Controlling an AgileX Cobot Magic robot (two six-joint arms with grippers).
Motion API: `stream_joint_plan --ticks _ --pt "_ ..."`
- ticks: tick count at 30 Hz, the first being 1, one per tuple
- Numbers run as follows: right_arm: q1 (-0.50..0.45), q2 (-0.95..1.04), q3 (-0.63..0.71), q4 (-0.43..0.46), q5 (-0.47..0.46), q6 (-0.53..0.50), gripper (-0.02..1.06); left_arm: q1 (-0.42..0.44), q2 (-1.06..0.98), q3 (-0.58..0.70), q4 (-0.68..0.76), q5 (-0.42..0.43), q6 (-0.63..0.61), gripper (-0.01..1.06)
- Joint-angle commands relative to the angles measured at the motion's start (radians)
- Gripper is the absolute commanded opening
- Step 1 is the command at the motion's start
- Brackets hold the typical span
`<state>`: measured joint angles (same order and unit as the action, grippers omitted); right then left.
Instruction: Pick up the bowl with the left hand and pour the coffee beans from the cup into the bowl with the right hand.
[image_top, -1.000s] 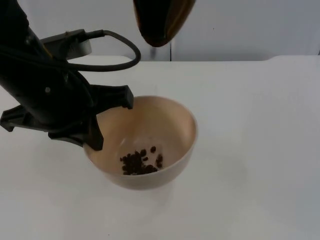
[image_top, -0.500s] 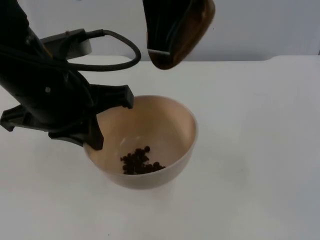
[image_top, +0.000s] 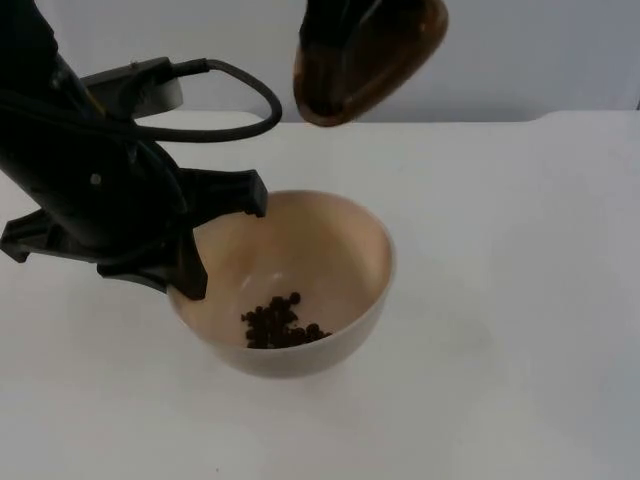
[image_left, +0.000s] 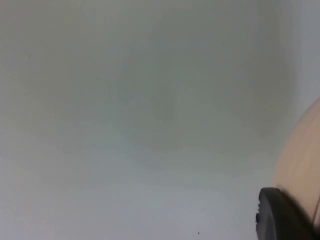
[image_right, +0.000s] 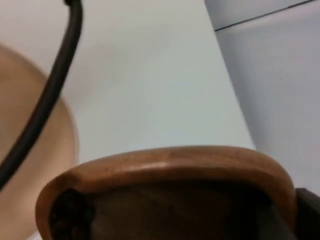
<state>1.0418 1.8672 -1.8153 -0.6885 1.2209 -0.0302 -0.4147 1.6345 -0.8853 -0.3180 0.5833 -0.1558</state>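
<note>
Left gripper (image_top: 215, 240) clamping bowl (image_top: 330, 250) rim, white table (image_top: 500, 300), grey partition wall (image_top: 540, 55)

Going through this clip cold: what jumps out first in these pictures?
The beige bowl at the middle of the white table, with a small heap of coffee beans at its bottom, draws the eye first. The left gripper clamps its near-left rim. Above and behind it hangs the tilted brown wooden cup, held by the right gripper, against the grey partition wall.
</note>
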Motion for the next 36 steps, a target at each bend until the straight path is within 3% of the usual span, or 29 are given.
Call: stream_joint_plan --ticks 1,4,5,8,18,25,31,36 --pt "-0.031 -0.026 -0.006 0.092 0.000 -0.035 0.00 -0.007 -0.006 0.004 -0.007 -0.013 -0.006 0.00" --pt "-0.086 -0.041 -0.006 0.244 0.000 -0.065 0.00 -0.007 -0.006 0.004 -0.007 -0.013 -0.006 0.00" --pt "-0.086 -0.041 -0.006 0.244 0.000 -0.065 0.00 -0.007 -0.006 0.004 -0.007 -0.013 -0.006 0.00" --pt "-0.162 -0.047 -0.006 0.424 0.000 -0.075 0.00 -0.007 -0.006 0.004 -0.007 -0.013 -0.006 0.00" --pt "-0.307 -0.045 -0.006 0.625 0.000 -0.075 0.00 -0.007 -0.006 0.004 -0.007 -0.011 -0.006 0.00" --pt "-0.373 -0.045 -0.006 0.646 0.000 -0.048 0.00 -0.007 -0.006 0.004 0.004 -0.007 -0.006 0.00" --pt "-0.431 -0.045 0.083 0.642 -0.013 -0.017 0.00 -0.007 -0.006 0.004 0.054 -0.017 -0.006 0.00" --pt "-0.515 -0.045 0.287 0.640 -0.203 0.053 0.00 -0.007 -0.006 0.004 0.087 -0.043 -0.006 0.00"
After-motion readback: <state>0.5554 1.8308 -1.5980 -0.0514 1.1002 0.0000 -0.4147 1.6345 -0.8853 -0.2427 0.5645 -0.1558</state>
